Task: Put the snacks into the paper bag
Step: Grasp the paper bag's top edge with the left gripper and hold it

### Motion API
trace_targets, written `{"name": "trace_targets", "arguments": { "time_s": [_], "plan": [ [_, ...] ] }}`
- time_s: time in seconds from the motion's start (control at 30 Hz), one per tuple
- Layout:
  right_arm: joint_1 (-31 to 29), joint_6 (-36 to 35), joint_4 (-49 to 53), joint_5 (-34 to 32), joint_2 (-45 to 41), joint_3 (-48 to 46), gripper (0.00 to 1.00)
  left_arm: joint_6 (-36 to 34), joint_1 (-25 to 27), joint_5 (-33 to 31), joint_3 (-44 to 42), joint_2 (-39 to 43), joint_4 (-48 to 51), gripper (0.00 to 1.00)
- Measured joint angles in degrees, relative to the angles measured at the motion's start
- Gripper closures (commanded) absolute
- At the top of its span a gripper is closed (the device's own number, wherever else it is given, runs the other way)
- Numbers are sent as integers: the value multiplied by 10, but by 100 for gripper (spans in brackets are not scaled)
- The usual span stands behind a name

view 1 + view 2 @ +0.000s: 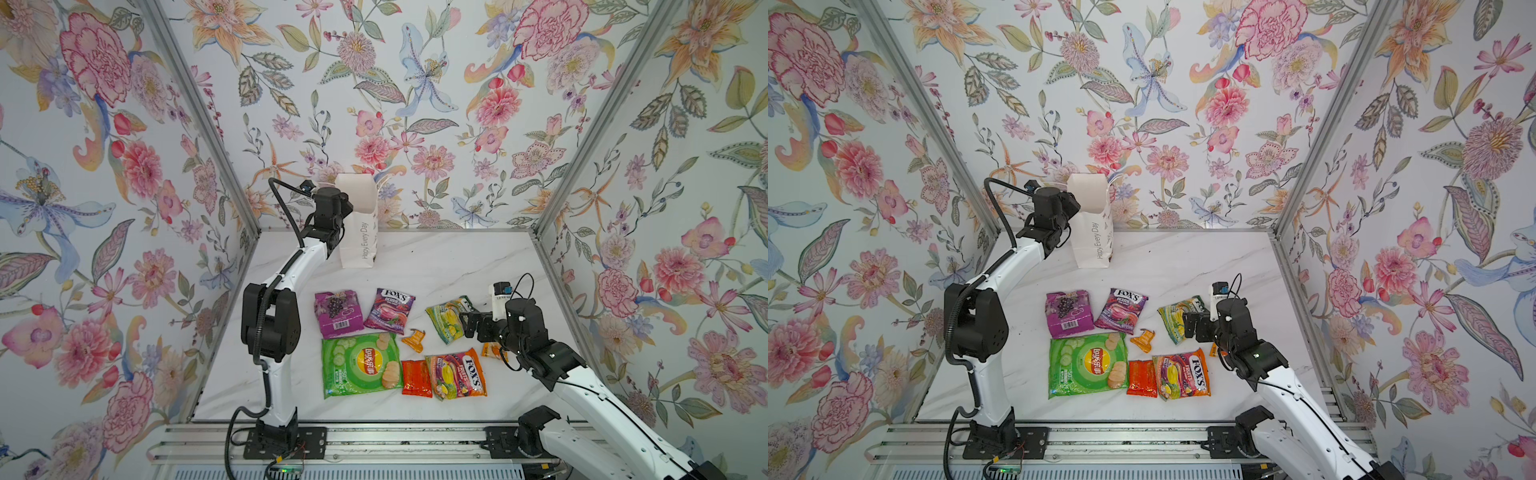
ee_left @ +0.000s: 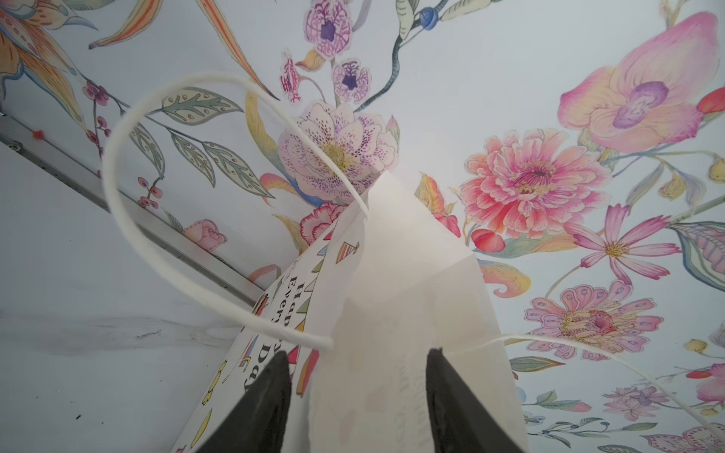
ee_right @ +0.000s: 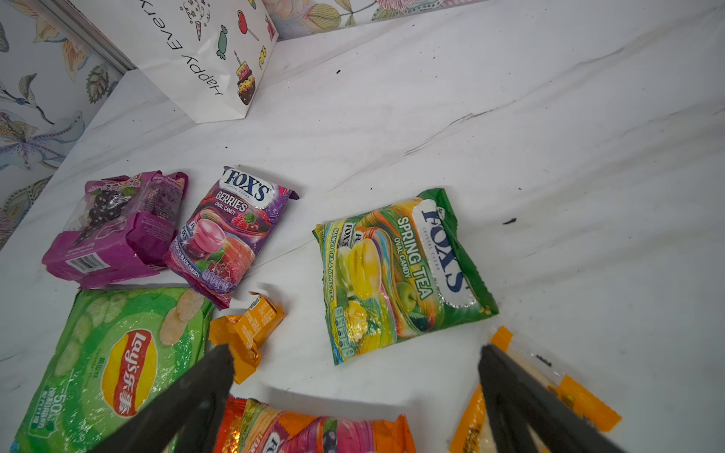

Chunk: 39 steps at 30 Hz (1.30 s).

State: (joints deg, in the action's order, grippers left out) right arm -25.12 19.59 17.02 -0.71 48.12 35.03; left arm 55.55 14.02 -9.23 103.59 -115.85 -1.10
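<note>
Paper bag (image 2: 412,274) edge inside left claw (image 2: 357,351) | right claw (image 3: 355,347) wide above snacks (image 3: 400,274)

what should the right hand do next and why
Probably lower the open right hand onto the green FOX'S bag: it hovers over that packet's edge holding nothing, every packet in view lies on the table, and the left hand is at the paper bag rim.

Both top views overhead, sharing table (image 1: 436,266); wrist views close
</note>
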Motion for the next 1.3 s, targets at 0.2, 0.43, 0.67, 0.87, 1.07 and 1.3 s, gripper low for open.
{"name": "trace_targets", "arguments": {
  "time_s": [0.2,0.43,0.67,0.87,1.07,1.3],
  "plan": [
    [0,0,0,-4,0,0,1,-6,0,-1,11,-1,17,79],
    [0,0,1,-4,0,0,1,-7,-1,-2,2,-1,25,84],
    [0,3,4,-7,0,0,1,-17,-2,-1,15,-1,62,83],
    [-3,4,8,-9,2,2,1,-25,-2,1,39,-3,85,97],
    [-4,4,21,-13,4,5,1,-23,-2,-2,24,0,75,100],
    [-4,4,29,-15,4,13,1,-21,-2,-2,17,4,78,76]
  ]
}}
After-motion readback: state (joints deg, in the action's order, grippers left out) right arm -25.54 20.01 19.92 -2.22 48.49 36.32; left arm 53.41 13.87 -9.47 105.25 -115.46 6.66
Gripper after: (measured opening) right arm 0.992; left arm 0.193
